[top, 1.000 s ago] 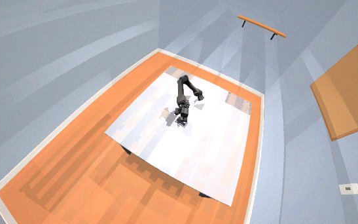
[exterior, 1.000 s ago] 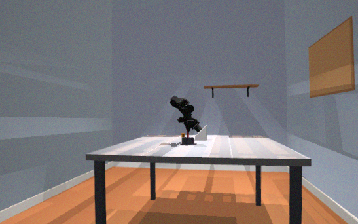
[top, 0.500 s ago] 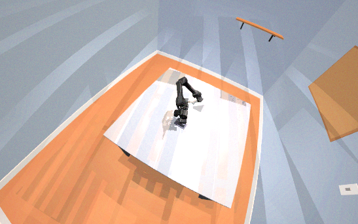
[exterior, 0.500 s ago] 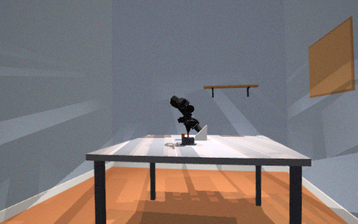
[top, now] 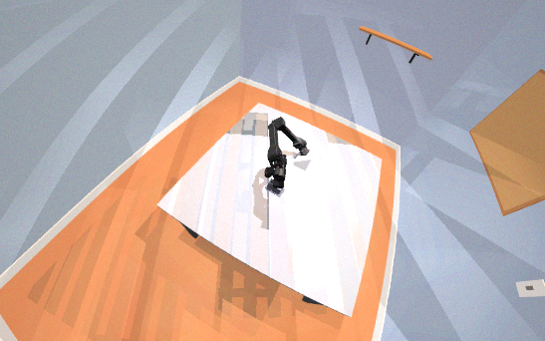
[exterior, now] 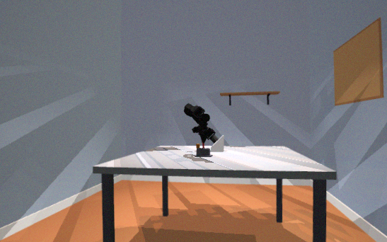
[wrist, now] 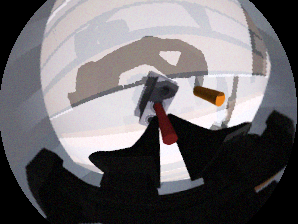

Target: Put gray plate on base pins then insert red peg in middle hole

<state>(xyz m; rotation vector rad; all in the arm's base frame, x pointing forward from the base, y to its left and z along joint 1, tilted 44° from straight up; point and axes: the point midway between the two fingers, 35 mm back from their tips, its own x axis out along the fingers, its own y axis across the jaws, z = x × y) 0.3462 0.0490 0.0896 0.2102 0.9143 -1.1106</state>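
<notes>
Orange peg (wrist: 209,95) stands near the gray plate (wrist: 157,90).

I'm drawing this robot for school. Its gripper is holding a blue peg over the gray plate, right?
Almost. The peg is red, not blue, as the wrist view shows. The gripper is shut on it, with its tip down at the gray plate, just as you said.

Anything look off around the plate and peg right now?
Nothing stands out. The gripper holds the red peg, its tip at the gray plate on the base. An orange cylinder stands upright on the table beside them, apart from both.
</notes>
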